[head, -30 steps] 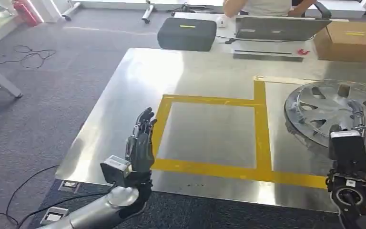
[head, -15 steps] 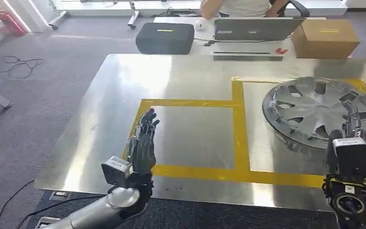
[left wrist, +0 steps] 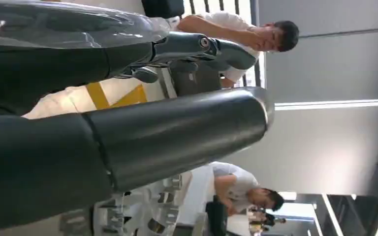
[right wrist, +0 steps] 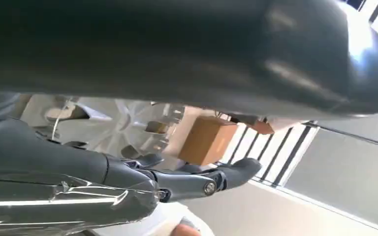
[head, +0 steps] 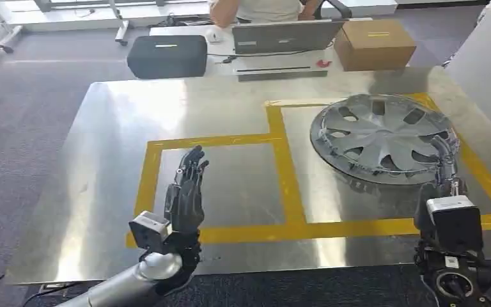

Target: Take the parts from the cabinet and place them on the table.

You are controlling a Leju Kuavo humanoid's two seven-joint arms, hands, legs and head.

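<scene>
The left hand (head: 188, 192) hangs over the steel table (head: 102, 141), fingers straight and apart, holding nothing. Farther right, the hubcap (head: 383, 137) lies flat inside the yellow-taped square. It looks light, thin and slippery; its rim seems the safest hold. The right hand (head: 444, 182) sits at its near rim; grip unclear.

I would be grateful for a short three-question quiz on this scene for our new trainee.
1. True or false: the hubcap lies on the metal table.
2. Which hand is at the hubcap's near rim: (a) left hand, (b) right hand?
3. Fill in: the tape marking boxes on the table is ____.

Key: 1 true; 2 b; 3 yellow.
</scene>
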